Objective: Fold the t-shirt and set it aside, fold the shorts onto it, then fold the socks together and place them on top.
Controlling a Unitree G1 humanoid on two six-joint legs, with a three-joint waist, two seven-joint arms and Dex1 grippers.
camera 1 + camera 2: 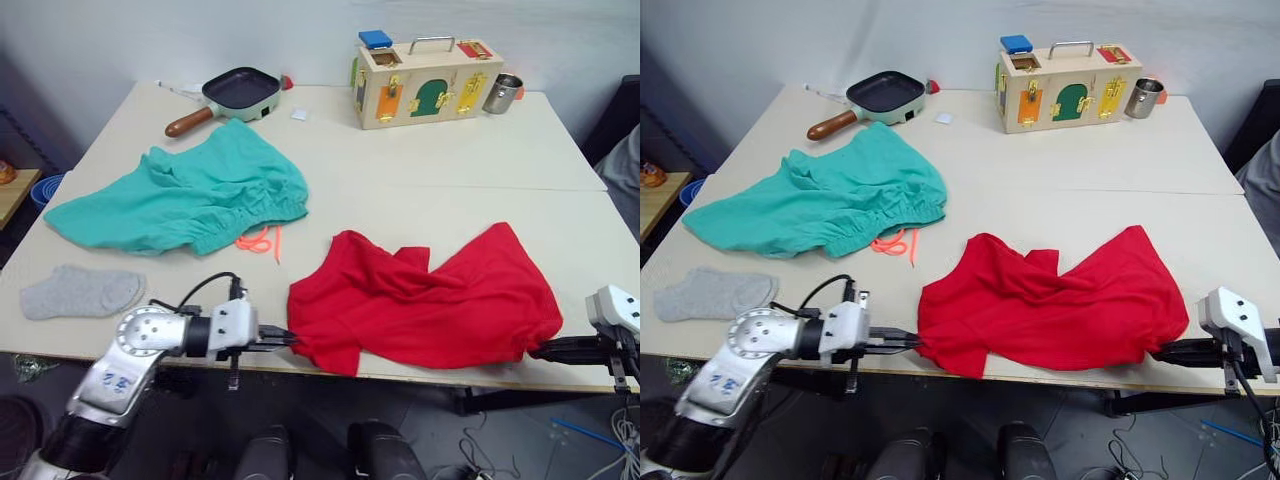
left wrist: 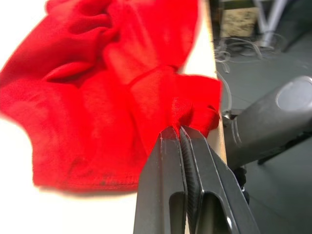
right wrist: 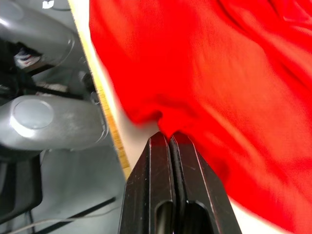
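Left eye view: each end effector point(image 1: 290, 339) pinches the t-shirt's point(image 1: 430, 300) near edge

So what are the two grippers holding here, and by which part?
Both hold the t-shirt at its near edge: the left gripper pinches its left corner, the right gripper its right corner.

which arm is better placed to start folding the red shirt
Neither alone. The left hand and the right hand are each shut on a near corner of the t-shirt, so both could likely fold it together.
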